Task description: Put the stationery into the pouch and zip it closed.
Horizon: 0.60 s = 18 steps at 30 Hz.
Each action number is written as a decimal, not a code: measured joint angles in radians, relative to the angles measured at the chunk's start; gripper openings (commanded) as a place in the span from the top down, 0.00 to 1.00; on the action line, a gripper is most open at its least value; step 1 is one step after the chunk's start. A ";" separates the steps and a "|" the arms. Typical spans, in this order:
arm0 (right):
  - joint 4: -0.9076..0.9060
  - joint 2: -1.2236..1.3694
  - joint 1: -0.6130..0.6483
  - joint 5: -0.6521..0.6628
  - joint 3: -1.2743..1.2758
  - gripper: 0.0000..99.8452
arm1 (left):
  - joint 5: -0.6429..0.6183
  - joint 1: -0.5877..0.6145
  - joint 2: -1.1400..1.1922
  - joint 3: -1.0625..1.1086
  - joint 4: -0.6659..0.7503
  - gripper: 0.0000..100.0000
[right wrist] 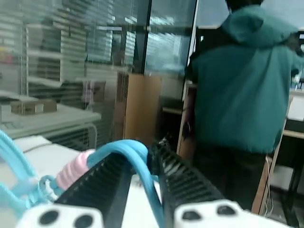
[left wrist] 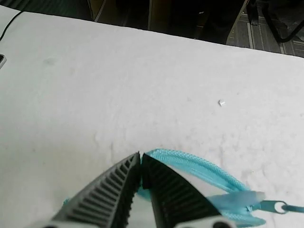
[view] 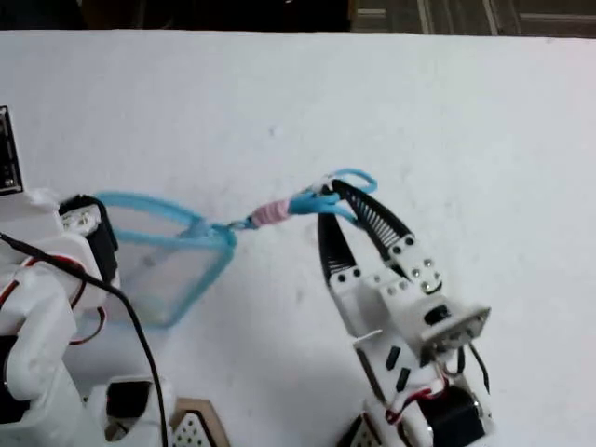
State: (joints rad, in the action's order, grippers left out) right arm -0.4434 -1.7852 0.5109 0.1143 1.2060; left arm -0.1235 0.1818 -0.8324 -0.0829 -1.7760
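Note:
A clear pouch point(view: 168, 270) with a blue zip edge lies flat on the white table, left of centre. From its right corner a zip pull runs out: a pink bead point(view: 270, 213), then a blue cord loop point(view: 352, 177). My right gripper point(view: 328, 198) is shut on that loop; in the right wrist view the blue cord point(right wrist: 128, 148) passes between the closed fingers of the gripper point(right wrist: 154, 149), with the pink bead point(right wrist: 73, 168) beside them. My left gripper point(view: 93, 219) is at the pouch's far left end, and the left gripper point(left wrist: 140, 156) is shut on the pouch's blue edge point(left wrist: 199, 164). I cannot make out any stationery.
The white table point(view: 419, 112) stretches wide behind and to the right of the pouch. A small white crumb point(left wrist: 221, 102) lies on it. Cables and the left arm's base point(view: 47, 354) crowd the near left corner.

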 measured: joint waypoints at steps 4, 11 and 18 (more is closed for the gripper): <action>0.000 0.028 0.000 -0.017 -0.058 0.98 | 0.000 0.000 0.000 0.000 0.000 0.98; -0.002 0.170 0.000 -0.103 -0.269 0.98 | -0.002 0.000 0.012 0.005 -0.008 0.98; -0.002 0.420 -0.002 -0.106 -0.598 0.98 | -0.002 0.000 0.008 0.005 0.018 0.97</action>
State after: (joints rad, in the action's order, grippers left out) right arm -0.4450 -1.3648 0.5094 0.0084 0.6076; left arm -0.1250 0.1818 -0.8247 -0.0783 -1.7576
